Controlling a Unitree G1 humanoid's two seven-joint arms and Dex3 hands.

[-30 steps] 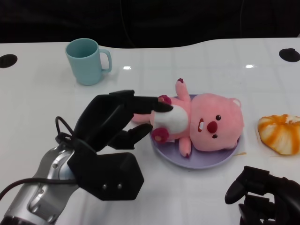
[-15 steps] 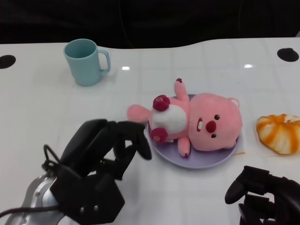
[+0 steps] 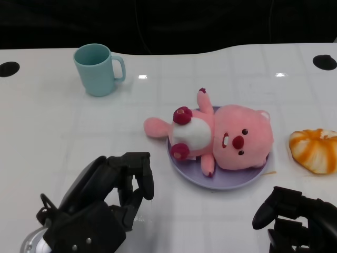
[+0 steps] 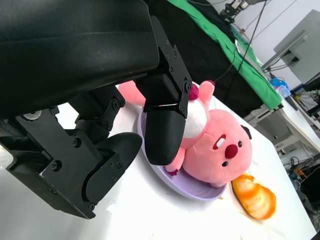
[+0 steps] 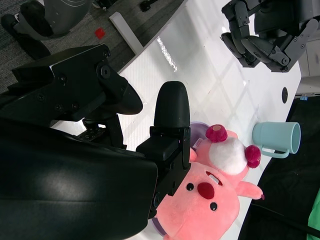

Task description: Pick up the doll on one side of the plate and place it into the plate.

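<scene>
A pink plush doll (image 3: 226, 138) lies on its back in the purple plate (image 3: 226, 184), its tail end (image 3: 155, 128) hanging over the plate's left rim. My left hand (image 3: 108, 203) is low at the near left, apart from the doll, with its fingers loosely bent and nothing in them. In the left wrist view the doll (image 4: 220, 145) and plate (image 4: 200, 190) show beyond that hand's fingers (image 4: 165, 125). Empty at the near right edge is my right hand (image 3: 295, 219). Its wrist view shows the doll (image 5: 200, 205) past a raised finger (image 5: 170, 115).
A light blue mug (image 3: 98, 68) stands at the far left. An orange and white round item (image 3: 315, 149) lies right of the plate. Black round holes (image 3: 8, 68) mark the table's far corners. The table's dark far edge runs along the back.
My left hand has let go of the doll and drawn back toward me, lower and to the left. The doll stays on the plate. The right hand has not moved.
</scene>
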